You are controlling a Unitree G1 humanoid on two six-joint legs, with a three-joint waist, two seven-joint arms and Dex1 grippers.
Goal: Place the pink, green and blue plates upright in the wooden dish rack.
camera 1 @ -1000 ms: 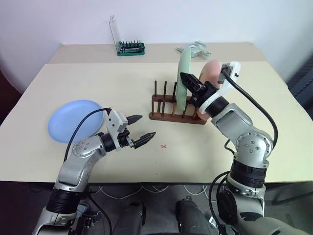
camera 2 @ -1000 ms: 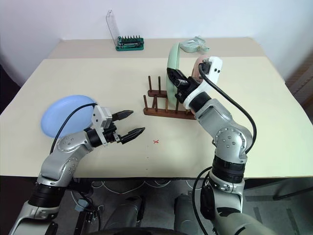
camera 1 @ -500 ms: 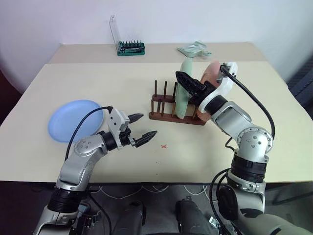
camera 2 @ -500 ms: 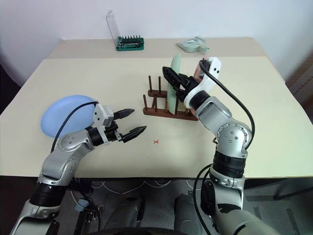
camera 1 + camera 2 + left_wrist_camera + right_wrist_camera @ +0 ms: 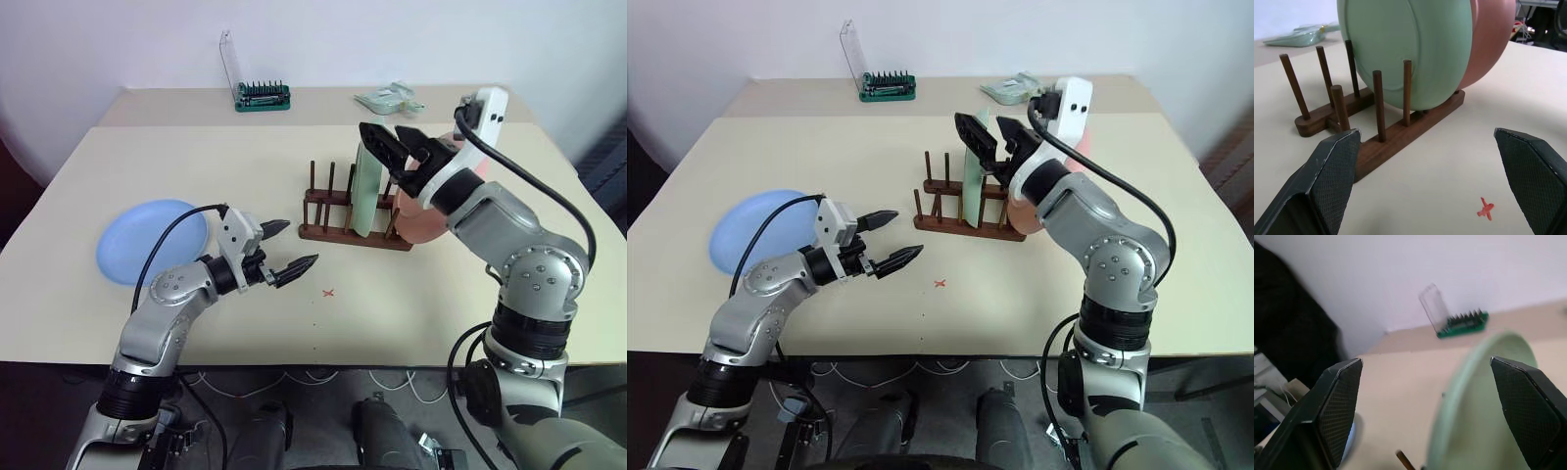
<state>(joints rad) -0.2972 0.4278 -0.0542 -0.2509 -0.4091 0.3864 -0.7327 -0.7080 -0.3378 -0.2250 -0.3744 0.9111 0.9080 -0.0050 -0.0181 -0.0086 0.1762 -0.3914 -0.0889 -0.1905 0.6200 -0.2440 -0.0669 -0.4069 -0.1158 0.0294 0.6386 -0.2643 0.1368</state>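
Nearest, the left gripper (image 5: 290,247) hovered over the beige table (image 5: 411,304) with its two black fingers spread and empty, beside a small red cross mark (image 5: 328,292). Left of it, the round blue plate (image 5: 147,240) lay flat. Farther back, the dark brown wooden dish rack (image 5: 338,220) held the pale green plate (image 5: 367,196) and the pink plate (image 5: 426,211) upright. The right gripper (image 5: 395,143) hung above the green plate's rim, fingers spread, gripping nothing. At the far edge stood a green tool holder with a clear lid (image 5: 257,90).
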